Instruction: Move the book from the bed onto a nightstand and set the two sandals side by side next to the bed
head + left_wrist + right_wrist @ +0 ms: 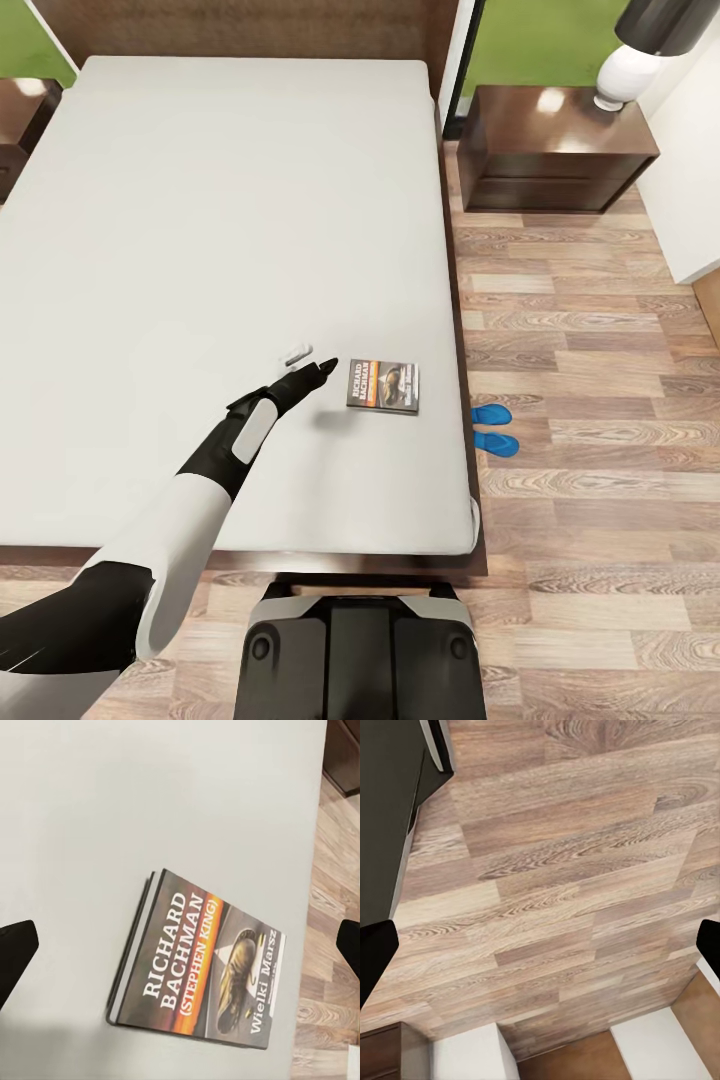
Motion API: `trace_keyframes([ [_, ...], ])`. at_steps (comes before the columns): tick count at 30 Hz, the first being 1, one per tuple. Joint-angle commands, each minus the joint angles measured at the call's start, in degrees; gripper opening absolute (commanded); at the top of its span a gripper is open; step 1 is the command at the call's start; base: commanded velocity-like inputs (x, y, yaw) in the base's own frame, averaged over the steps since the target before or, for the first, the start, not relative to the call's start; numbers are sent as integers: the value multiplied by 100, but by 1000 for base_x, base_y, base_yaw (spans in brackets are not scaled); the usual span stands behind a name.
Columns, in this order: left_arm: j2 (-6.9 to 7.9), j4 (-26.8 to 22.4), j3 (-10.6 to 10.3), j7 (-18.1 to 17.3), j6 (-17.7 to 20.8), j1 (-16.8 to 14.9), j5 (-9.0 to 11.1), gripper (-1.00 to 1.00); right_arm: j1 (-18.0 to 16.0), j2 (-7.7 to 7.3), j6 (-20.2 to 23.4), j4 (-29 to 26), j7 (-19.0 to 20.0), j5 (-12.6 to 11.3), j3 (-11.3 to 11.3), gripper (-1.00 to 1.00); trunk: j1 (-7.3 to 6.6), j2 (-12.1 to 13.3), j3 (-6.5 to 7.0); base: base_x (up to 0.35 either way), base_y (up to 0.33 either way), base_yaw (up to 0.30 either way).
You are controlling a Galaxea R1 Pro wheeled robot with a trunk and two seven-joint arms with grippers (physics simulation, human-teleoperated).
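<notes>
The book (383,386) lies flat on the light-grey bed (200,250), near its right edge, with its dark cover, orange band and white lettering facing up. My left gripper (320,368) hovers just left of the book, its fingers pointing at it. In the left wrist view the book (202,960) lies between and ahead of the two dark fingertips (15,952), which stand wide apart, so the left gripper (182,949) is open and holds nothing. Two blue sandals (494,428) lie side by side on the floor against the bed's right side. My right gripper (542,952) is open over bare wooden floor.
One dark wooden nightstand (555,150) stands right of the headboard with a white lamp (632,70) on it; another nightstand (20,120) is at the far left. Wood floor (600,350) runs along the bed's right side. My base (360,650) is at the bed's foot.
</notes>
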Motion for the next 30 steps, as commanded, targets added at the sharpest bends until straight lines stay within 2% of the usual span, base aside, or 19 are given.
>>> trace_keyframes([
  [1,1,-5,1,-3,28,-1,40,100,-3,-1,-22,10,-18,59,-48,100,3,-8,-6,0,0,0],
  [30,-14,-19,1,-5,23,-10,40,100,-3,-1,-22,10,-18,64,-48,100,3,-8,-6,0,0,0],
])
